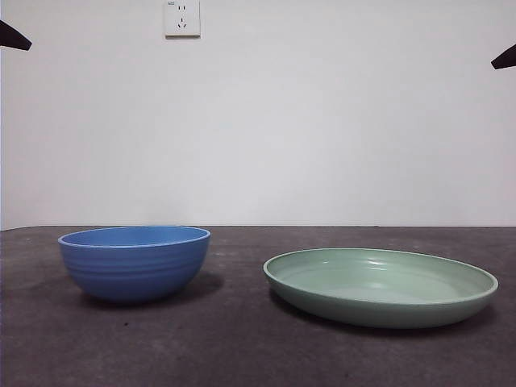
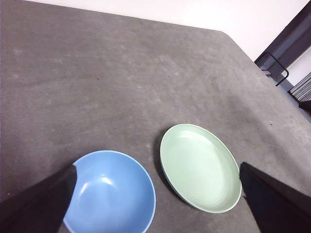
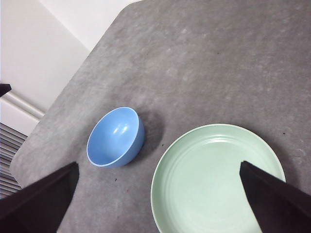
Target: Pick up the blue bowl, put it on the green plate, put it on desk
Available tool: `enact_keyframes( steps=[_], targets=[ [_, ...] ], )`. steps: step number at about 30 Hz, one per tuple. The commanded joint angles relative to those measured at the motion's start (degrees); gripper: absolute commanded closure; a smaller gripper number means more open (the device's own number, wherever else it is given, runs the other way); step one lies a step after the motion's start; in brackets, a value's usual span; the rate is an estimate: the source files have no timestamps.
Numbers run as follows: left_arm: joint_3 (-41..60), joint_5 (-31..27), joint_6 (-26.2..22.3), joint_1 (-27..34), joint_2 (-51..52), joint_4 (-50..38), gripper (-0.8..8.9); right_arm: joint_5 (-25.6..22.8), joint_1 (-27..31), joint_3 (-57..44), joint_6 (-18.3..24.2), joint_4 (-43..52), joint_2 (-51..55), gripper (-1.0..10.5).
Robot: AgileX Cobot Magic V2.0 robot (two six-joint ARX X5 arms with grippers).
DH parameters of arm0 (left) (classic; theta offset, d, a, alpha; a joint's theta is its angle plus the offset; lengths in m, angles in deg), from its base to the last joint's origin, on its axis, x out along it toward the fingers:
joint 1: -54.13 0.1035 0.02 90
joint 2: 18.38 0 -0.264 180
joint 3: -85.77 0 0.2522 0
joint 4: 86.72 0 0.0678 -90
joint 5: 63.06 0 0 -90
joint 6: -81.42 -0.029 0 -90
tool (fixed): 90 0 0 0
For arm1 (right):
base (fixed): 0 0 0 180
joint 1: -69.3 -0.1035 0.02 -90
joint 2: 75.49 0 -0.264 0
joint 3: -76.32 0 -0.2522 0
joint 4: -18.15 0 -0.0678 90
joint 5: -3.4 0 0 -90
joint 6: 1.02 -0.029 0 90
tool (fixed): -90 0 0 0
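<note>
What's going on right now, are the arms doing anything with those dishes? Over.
Left gripper and right gripper wait high, jaws open, empty. Glossy round blue bowl sits on the dark grey desk, apart from the wide pale green plate. Nothing between them.

Plain white wall point(image 1: 339, 121), white power socket point(image 1: 181, 18) high up, even soft light
</note>
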Motion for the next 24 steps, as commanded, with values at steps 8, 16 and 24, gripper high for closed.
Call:
enact_keyframes(
  steps=[8,16,24],
  targets=[
    [-1.33,-3.80,1.62,-0.04,-2.93,8.20,2.56,0.11,-0.02,0.98,0.39,0.50,-0.42,3.2],
    [-1.33,-4.92,1.16,-0.07,-13.14,11.45,2.56,0.09,-0.02,0.98,-0.59,0.50,-0.42,3.2],
    [-1.95,-8.85,1.11,-0.24,-26.38,11.43,2.56,0.04,-0.02,0.98,-0.72,0.52,-0.44,3.2]
  ],
)
